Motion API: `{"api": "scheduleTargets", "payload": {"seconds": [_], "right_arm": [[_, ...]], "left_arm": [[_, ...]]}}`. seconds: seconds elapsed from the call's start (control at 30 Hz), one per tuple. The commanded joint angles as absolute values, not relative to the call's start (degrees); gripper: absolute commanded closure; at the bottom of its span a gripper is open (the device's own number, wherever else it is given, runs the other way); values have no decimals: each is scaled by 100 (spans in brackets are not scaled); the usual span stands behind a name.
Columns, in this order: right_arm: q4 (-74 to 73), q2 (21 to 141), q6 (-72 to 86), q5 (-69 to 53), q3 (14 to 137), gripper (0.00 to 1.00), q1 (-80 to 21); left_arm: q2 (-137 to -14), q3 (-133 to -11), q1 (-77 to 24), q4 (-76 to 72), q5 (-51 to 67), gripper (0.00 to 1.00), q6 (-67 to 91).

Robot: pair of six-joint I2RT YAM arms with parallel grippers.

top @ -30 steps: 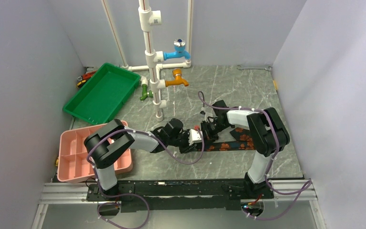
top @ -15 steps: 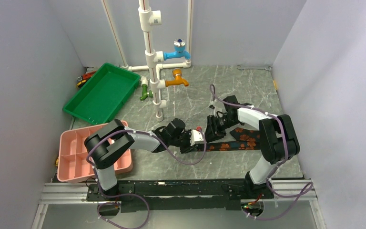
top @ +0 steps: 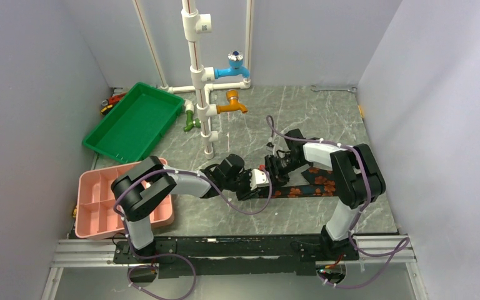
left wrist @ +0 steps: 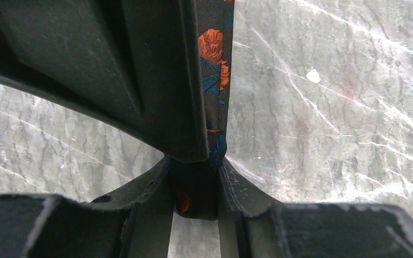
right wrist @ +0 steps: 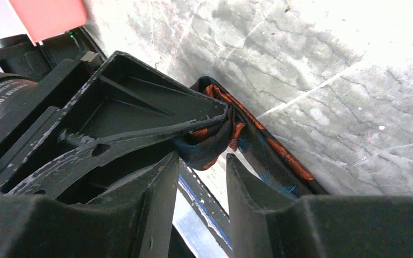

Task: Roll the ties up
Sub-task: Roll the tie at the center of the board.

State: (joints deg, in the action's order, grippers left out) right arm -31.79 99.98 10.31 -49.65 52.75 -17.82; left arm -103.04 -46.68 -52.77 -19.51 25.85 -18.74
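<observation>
Grey marble-patterned tabletop (top: 287, 119). Item: long black fabric necktie with orange-red flowers (top: 306, 189), lying flat at centre-right (narrow end bunched). Left gripper (left wrist: 195, 180): clamped on that end. Right gripper (right wrist: 201, 158): partly open, around a fold just beside it.

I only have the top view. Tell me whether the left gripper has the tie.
Observer: Yes. In the left wrist view the left gripper is shut on the tie, fabric filling the gap.
Operator: Report the right gripper.
Observer: In its wrist view a bunched fold of tie sits between its fingertips; clamped or not, I cannot tell.
Operator: Describe the tie past the left grip.
Observer: It runs straight away across the table.
</observation>
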Motion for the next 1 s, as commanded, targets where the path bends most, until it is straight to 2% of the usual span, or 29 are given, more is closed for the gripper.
{"api": "scheduleTargets", "payload": {"seconds": [0.0,0.13,0.23,0.27,0.3,0.37,0.53,0.7,0.97], "right_arm": [[-3043,10096,957,-4995,5260,66,-1838],[-3259,10288,730,-4877,5357,84,-1837],[-3336,10303,604,-4868,5380,93,-1841],[-3346,10307,574,-4865,5382,99,-1836],[-3348,10297,564,-4827,5379,100,-1838],[-3340,10294,533,-4624,5358,100,-1837],[-3306,10358,463,-3945,5364,100,-1811],[-3365,10464,366,-3597,5405,100,-1808],[-3456,10676,416,-3339,5517,100,-1811]], "left_arm": [[-10674,-4570,-5305,-1037,2338,64,-1832],[-10695,-4599,-5302,-1030,2349,63,-1799],[-10726,-4635,-5300,-1020,2373,63,-1769],[-10742,-4659,-5295,-1015,2373,62,-1750],[-10748,-4677,-5293,-1007,2386,58,-1725],[-10682,-4623,-5287,-1107,2403,44,-1661],[-10175,-3941,-5169,-2243,2734,26,-1513],[-10019,-3491,-5100,-3327,2791,21,-1413],[-10518,-3709,-5121,-4102,3077,22,-1100]]}}
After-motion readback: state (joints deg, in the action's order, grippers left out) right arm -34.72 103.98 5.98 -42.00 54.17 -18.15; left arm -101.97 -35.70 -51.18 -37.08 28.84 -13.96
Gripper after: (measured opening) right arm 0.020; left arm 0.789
